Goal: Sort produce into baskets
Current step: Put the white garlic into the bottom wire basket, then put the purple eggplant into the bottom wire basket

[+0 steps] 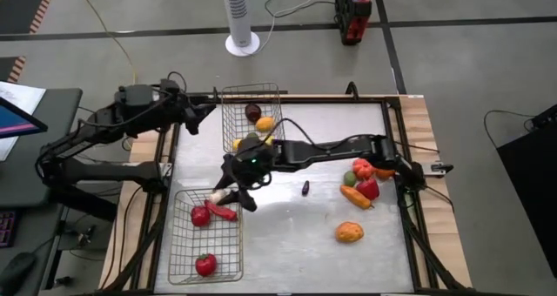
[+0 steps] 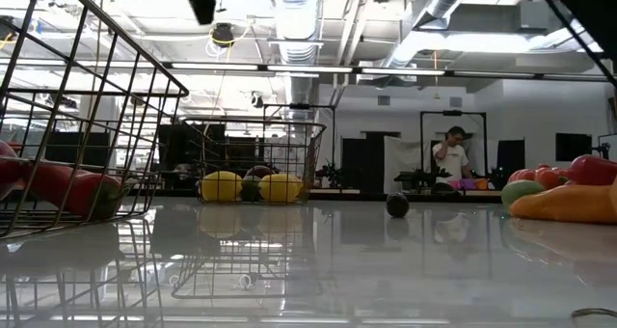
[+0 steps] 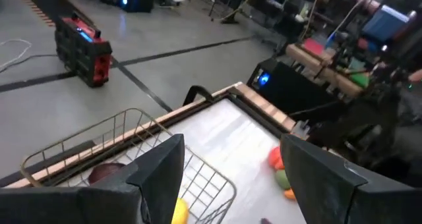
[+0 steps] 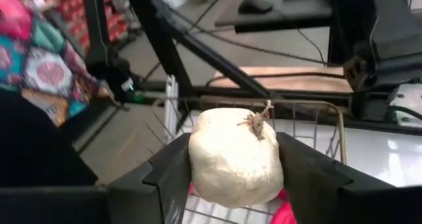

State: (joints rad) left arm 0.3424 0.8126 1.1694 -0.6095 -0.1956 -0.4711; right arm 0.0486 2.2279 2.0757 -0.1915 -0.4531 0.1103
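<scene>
My right gripper (image 1: 224, 194) reaches across the table to the far rim of the near-left wire basket (image 1: 178, 261) and is shut on a white bulb with a dry stem (image 4: 236, 159). That basket holds several red pieces (image 1: 205, 264). The far wire basket (image 1: 228, 113) holds maroon, orange and yellow pieces (image 1: 258, 117). My left gripper (image 3: 231, 184) is open and empty, up beside the far basket's left side (image 1: 198, 117). More produce (image 1: 364, 178) lies at the table's right, with an orange piece (image 1: 349, 232) nearer the front. My right gripper pinches the white bulb by its two opposite sides (image 4: 198, 165) between its two fingers, the stem end (image 4: 258, 120) pointing away from the wrist. The fingers come slanting from the table's right. The bulb is lifted clear, above the near-left basket's far rim.
A small dark piece (image 1: 305, 188) lies mid-table. A carrot and peppers (image 2: 569, 201) crowd the right edge. The white table top (image 1: 287, 244) between the baskets and the right pile is bare but for the small dark piece. A person (image 2: 449, 154) stands far off in the room.
</scene>
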